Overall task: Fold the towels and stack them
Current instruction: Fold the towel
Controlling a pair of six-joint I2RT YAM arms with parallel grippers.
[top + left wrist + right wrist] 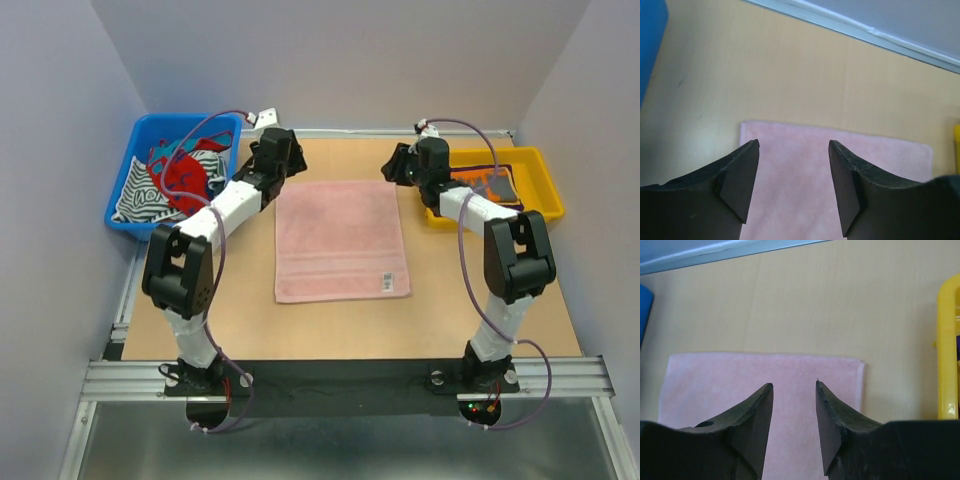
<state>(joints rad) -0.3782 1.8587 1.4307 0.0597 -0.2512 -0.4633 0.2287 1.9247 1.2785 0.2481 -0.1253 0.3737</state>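
Observation:
The pale pink towel (pixel 340 240) lies flat and unfolded in the middle of the table. It also shows in the left wrist view (pixel 800 190) and the right wrist view (pixel 730 385). My left gripper (pixel 282 152) (pixel 794 145) hovers open and empty over its far left corner. My right gripper (pixel 399 166) (pixel 794 385) hovers open and empty over its far right corner. The grey-and-orange towel (pixel 492 186) lies folded in the yellow tray (pixel 547 185). A dark purple sliver (pixel 957 347) shows inside the tray.
A blue bin (pixel 125 185) at the far left holds several patterned cloths (pixel 180 180). Its edge shows in the left wrist view (pixel 650 40). The yellow tray's rim (pixel 946 350) stands right of the towel. A metal rail (pixel 350 132) runs along the table's back edge.

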